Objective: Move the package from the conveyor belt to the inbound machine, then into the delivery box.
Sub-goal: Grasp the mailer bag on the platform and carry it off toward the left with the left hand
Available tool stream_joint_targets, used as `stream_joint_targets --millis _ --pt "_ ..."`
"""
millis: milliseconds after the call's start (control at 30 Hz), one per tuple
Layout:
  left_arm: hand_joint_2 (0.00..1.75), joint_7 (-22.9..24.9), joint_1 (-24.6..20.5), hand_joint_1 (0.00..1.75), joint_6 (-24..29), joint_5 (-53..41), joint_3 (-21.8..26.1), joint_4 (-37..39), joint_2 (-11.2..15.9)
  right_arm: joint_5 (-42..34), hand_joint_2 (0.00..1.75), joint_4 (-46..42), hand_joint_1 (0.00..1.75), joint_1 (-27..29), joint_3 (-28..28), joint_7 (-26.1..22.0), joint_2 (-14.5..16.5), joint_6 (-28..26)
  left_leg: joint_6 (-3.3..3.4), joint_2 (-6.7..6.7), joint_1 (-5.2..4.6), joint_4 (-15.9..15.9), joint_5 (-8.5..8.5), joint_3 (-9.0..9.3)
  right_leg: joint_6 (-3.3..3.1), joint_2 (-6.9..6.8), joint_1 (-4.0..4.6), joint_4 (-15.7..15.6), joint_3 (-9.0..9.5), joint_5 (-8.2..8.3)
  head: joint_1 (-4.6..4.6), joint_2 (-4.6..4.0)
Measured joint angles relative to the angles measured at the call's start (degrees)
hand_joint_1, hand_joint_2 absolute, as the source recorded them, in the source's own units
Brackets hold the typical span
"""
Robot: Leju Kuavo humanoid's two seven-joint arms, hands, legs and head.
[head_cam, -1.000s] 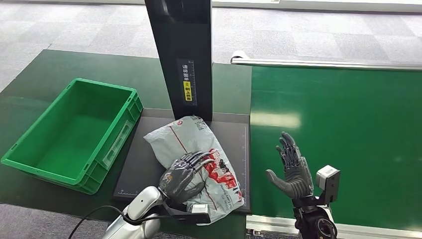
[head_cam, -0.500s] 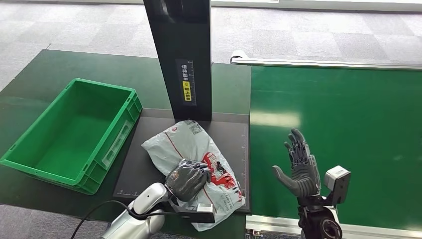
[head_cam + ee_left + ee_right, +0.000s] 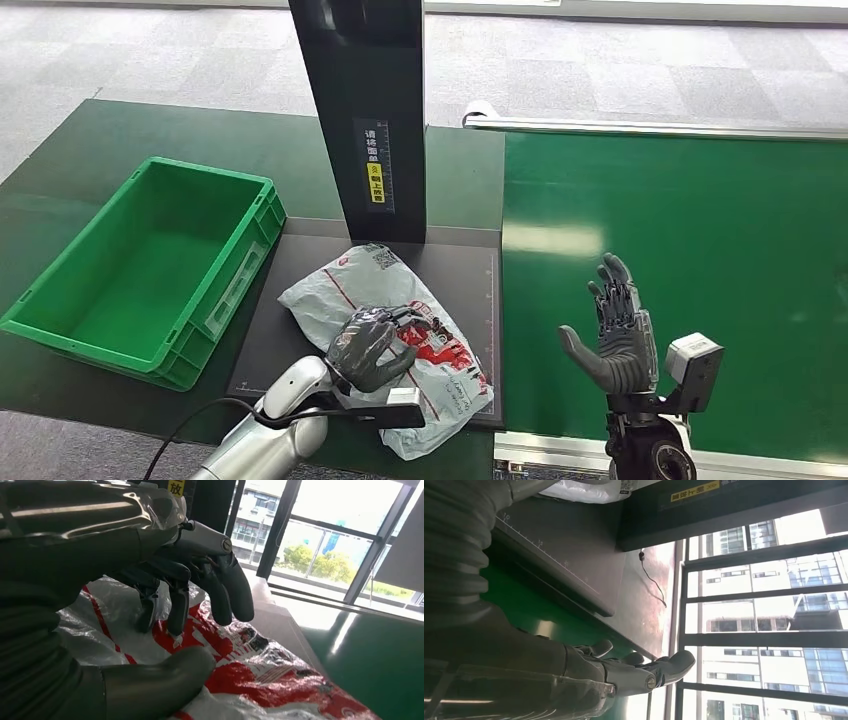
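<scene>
The package (image 3: 335, 288), a grey plastic mail bag with red print, lies on the black scale plate (image 3: 462, 272) of the inbound machine, in front of its black column (image 3: 365, 110). My left hand (image 3: 368, 347) rests on the bag's near half and lets go of it with opening fingers. In the left wrist view the fingers (image 3: 220, 590) hang just over the bag (image 3: 260, 665) while the thumb lies alongside. My right hand (image 3: 617, 335) stands upright and open over the green conveyor belt (image 3: 700, 230), holding nothing. The right wrist view shows this hand (image 3: 624, 672) and the bag's edge (image 3: 584, 489).
The green delivery box (image 3: 205, 172) stands empty to the left of the scale plate, on the dark green table. A metal rail (image 3: 650, 128) bounds the belt's far side. A black cable (image 3: 190, 430) trails from my left arm at the near edge.
My left hand's fingers have started to open over the package, and the bag has slid slightly to the left on the plate. My right hand has drifted to the right, still open.
</scene>
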Motion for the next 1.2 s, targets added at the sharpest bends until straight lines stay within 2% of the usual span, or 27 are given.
stream_joint_targets --millis 333,533,733,1067,1200 --pt "1.75 -0.6 -0.05 0.0 -1.6 3.74 3.04 -5.98 1.41 0.15 1.75 -0.18 0.0 0.18 -0.54 -0.17 0.12 -0.04 0.0 0.0 0.0 0.0 0.0 -0.01 0.0 0.0 0.0 0.0 -0.02 0.0 -0.01 0.0" --pt "1.75 -1.96 0.06 0.0 -9.4 6.67 3.37 -8.58 1.95 0.14 1.75 -0.1 0.0 -0.01 -0.46 -0.52 -0.09 -0.21 0.0 0.0 0.0 0.0 0.0 -0.03 0.0 0.0 0.0 0.0 -0.02 0.0 0.0 0.0" --pt "1.75 -2.18 -0.64 0.0 -13.04 2.85 0.12 -7.57 1.93 0.79 1.75 0.22 0.0 -0.58 -0.26 -0.89 -0.16 -0.39 0.0 0.0 0.0 0.0 0.0 -0.03 0.0 -0.01 0.0 0.0 -0.03 0.0 -0.01 0.0" --pt "1.75 -2.67 -4.61 0.0 -12.71 -0.71 -6.1 -0.02 0.19 2.03 1.75 0.32 0.0 -0.82 -0.12 -1.42 -0.28 -0.84 0.0 -0.01 0.0 0.0 0.0 -0.02 0.0 -0.01 0.0 0.0 -0.02 0.0 0.0 0.0" --pt "1.75 -1.26 -5.97 0.04 -13.31 -1.94 -7.88 1.77 -0.15 1.52 1.75 0.43 0.0 -0.79 0.32 -1.95 -0.68 -0.95 0.0 -0.02 0.0 0.0 0.0 -0.01 0.0 -0.01 0.0 0.0 0.01 0.0 -0.01 0.0"
